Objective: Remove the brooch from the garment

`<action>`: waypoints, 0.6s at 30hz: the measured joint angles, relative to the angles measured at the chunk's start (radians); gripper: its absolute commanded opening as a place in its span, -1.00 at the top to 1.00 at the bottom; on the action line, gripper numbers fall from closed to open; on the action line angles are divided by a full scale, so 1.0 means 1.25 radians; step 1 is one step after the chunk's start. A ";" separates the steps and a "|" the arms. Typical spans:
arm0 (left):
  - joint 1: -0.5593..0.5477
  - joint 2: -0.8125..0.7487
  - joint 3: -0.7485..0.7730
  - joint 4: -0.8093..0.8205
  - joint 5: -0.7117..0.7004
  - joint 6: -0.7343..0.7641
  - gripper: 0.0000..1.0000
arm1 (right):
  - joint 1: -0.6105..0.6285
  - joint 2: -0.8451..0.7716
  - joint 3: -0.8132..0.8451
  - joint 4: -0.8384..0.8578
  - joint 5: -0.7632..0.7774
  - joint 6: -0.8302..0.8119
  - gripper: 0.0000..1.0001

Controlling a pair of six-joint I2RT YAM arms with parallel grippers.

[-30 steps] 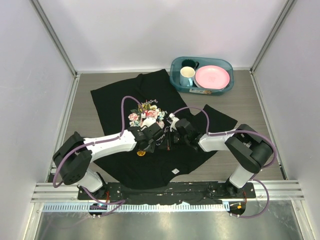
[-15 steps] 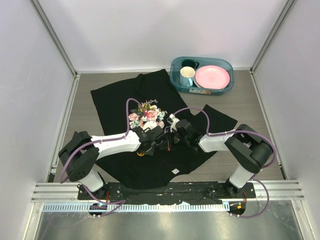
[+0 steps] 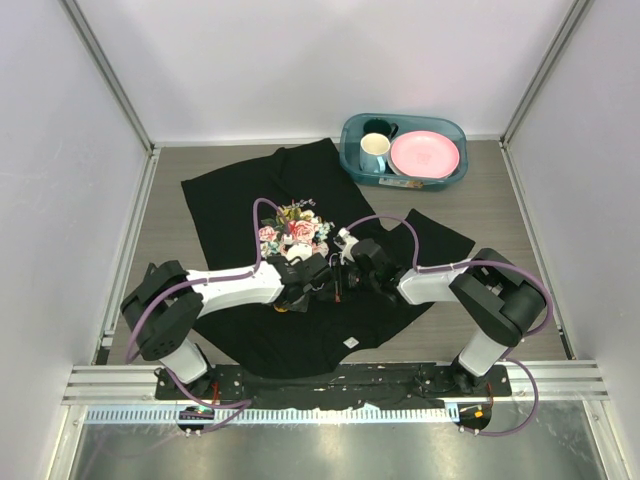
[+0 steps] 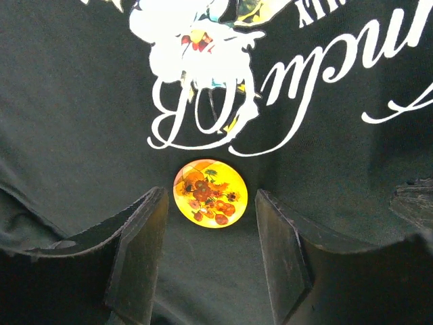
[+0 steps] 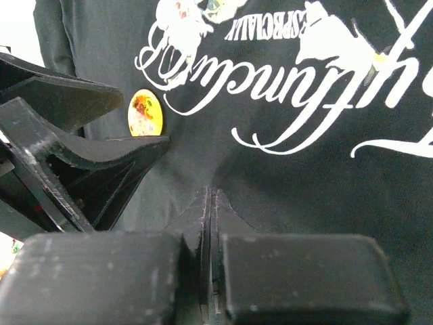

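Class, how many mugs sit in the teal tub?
2: a dark mug at the tub's far-left corner, a pale mug just nearer, left of the pink plate. More could hide beneath the plate.

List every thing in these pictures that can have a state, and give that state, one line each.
brooch: on the garment, not gripped.
garment: spread on the table.
left gripper: open, straddling the brooch.
right gripper: shut, over the garment.
pink plate: lying in the teal bin.
pale mug: upright in the bin.
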 measured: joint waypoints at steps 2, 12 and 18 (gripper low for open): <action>0.000 0.000 0.000 -0.001 0.000 0.000 -0.18 | 0.000 0.000 0.000 0.000 -0.002 0.002 0.98; 0.000 0.005 0.000 0.014 0.007 -0.008 0.36 | 0.011 0.000 0.004 0.001 -0.014 0.009 0.99; -0.002 -0.002 0.000 0.017 0.001 -0.011 0.63 | 0.025 -0.005 0.026 -0.004 -0.014 0.021 0.98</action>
